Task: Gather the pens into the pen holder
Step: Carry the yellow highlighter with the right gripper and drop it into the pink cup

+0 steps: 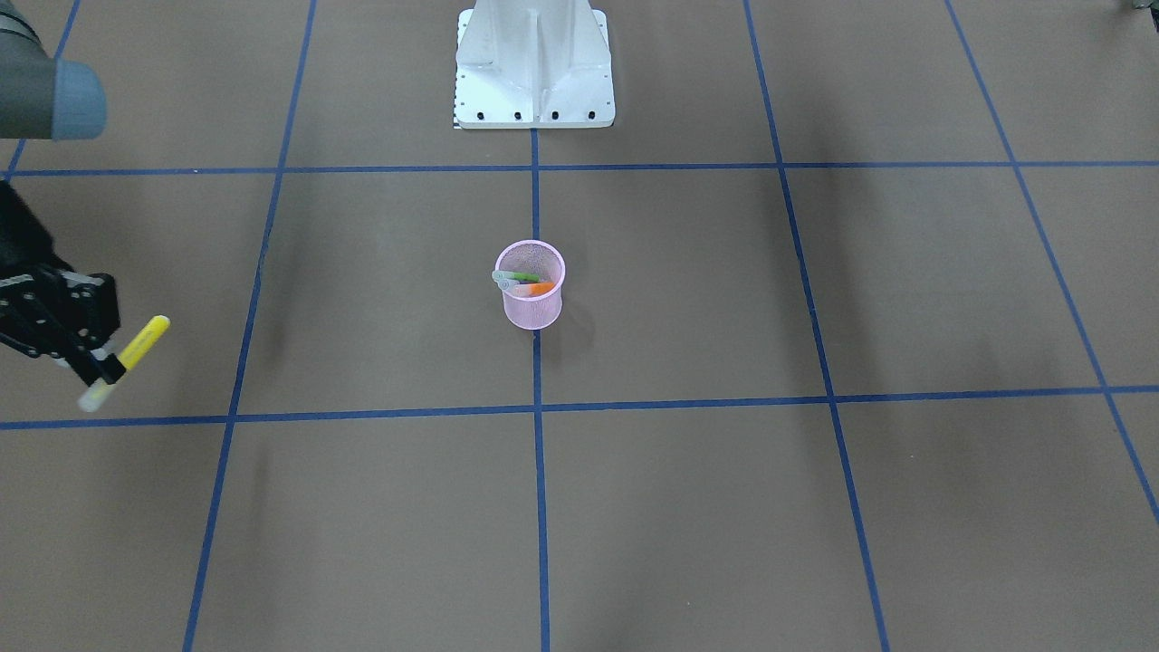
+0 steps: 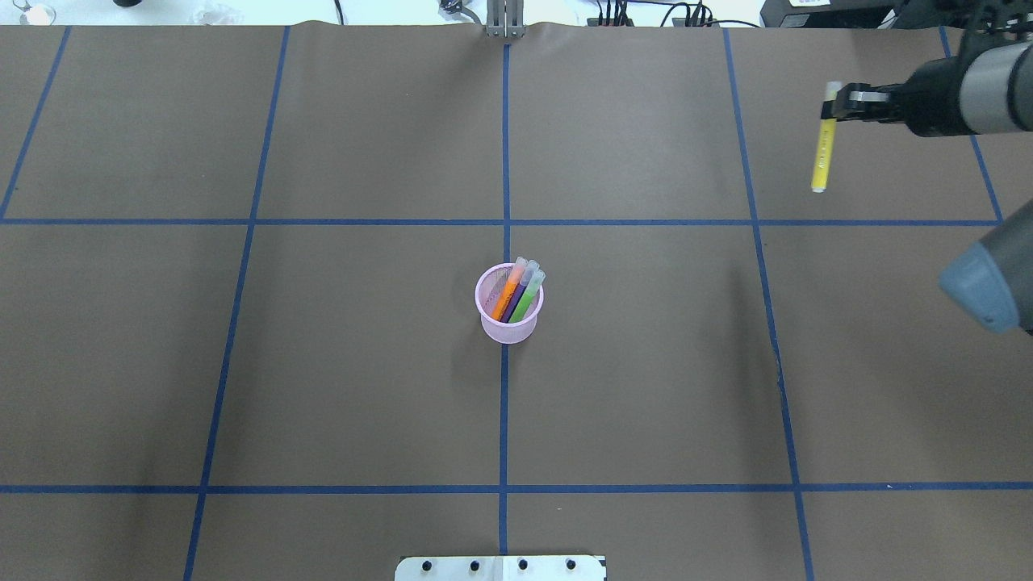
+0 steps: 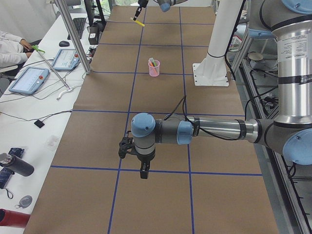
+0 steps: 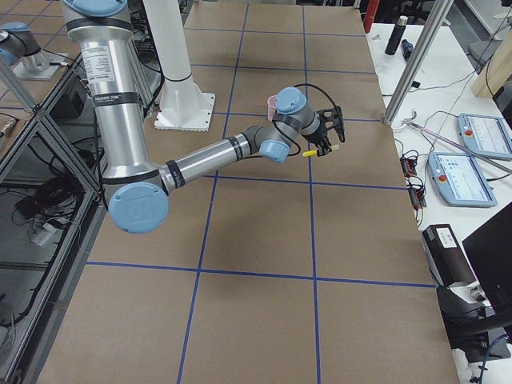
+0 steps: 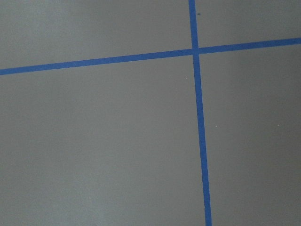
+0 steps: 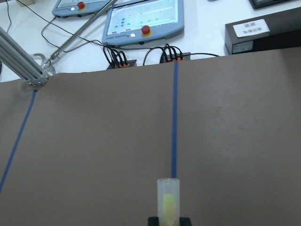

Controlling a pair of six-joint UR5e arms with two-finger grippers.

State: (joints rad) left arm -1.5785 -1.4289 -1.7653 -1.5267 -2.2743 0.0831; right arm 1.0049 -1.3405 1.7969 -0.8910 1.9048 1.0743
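Note:
The pink mesh pen holder (image 2: 508, 327) stands upright at the table's middle, on a blue tape line; it also shows in the front view (image 1: 532, 308). An orange pen (image 2: 508, 294), a purple pen (image 2: 516, 304) and a green pen (image 2: 527, 300) lean inside it, caps up. My right gripper (image 2: 833, 103) is shut on a yellow pen (image 2: 822, 153) near its pale cap and holds it above the far right of the table, well away from the holder. The right wrist view shows the pen's cap (image 6: 168, 200). My left gripper (image 3: 142, 168) hangs low over the table's left end; it is open.
The white robot base (image 1: 534, 63) stands at the near edge in front of the holder. Blue tape lines (image 5: 197, 117) grid the brown table. Operator tablets (image 6: 143, 21) and cables lie beyond the far edge. An aluminium post (image 3: 73, 34) stands at the far edge.

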